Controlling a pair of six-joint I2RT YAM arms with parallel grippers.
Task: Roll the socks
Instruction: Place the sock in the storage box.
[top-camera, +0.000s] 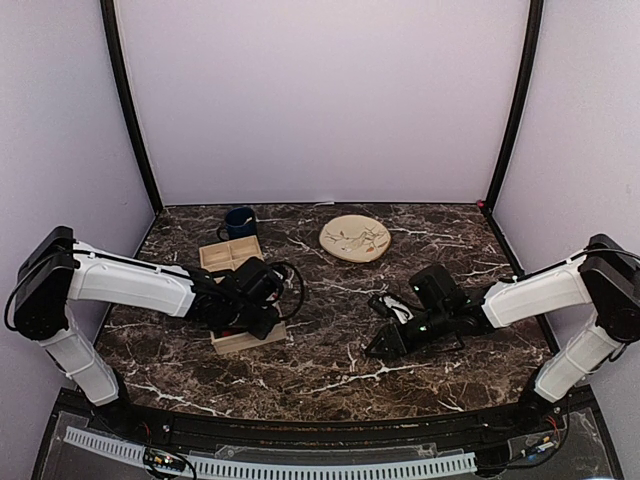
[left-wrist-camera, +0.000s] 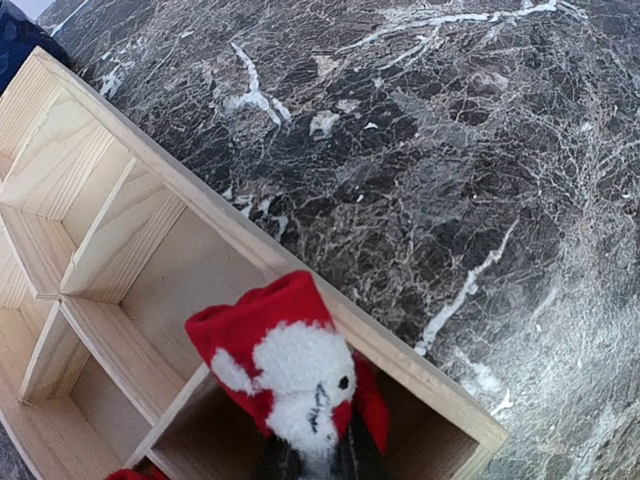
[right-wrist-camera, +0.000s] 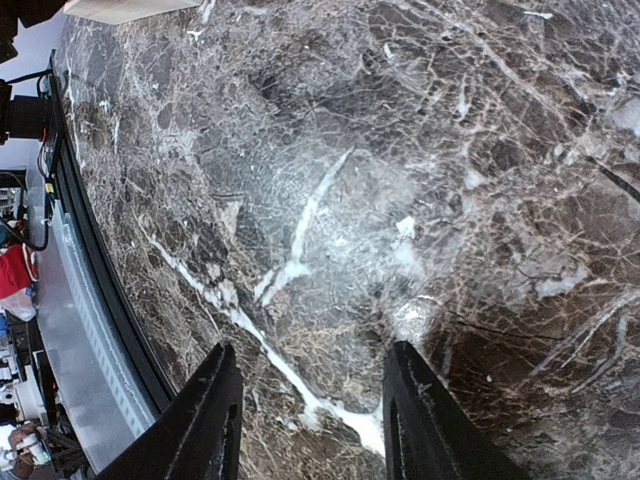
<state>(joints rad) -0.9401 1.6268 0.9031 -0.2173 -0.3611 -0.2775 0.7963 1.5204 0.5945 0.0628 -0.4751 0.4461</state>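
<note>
The left gripper (top-camera: 255, 318) is holding the red socks (left-wrist-camera: 290, 365). Its jaws are squeezing almost all the way shut on the soft bundle. The fingers are mostly hiding under the fabric, so only a little dark bit of them is showing.

The socks are looking like a small roll, red with a fuzzy white patch. They are hanging over the wooden box (left-wrist-camera: 110, 240), which is sitting on the left side of the marble table (right-wrist-camera: 400, 150), toward the near edge. The roll is over the end space of the box, the one by the table's near edge. Part of it is leaning across the box's long wall. I cannot tell if it is touching the bottom of the space yet.

The right gripper (right-wrist-camera: 311, 350) is hovering low over bare marble on the right side of the table. Its jaws are standing partly open and are holding nothing.

The step now is probably putting the roll down into that space. To do it well, the left gripper should be moving the roll a bit away from the wall, so it is sitting right over the middle of the space. Then it should be going straight down, slowly. It should be letting go only when the roll is resting on the wood. After that, it should be lifting straight up, so a finger is not catching the fabric and pulling the roll open.

A tiny bit of red is showing at the bottom edge of the left wrist view. I cannot tell what it is.
</note>
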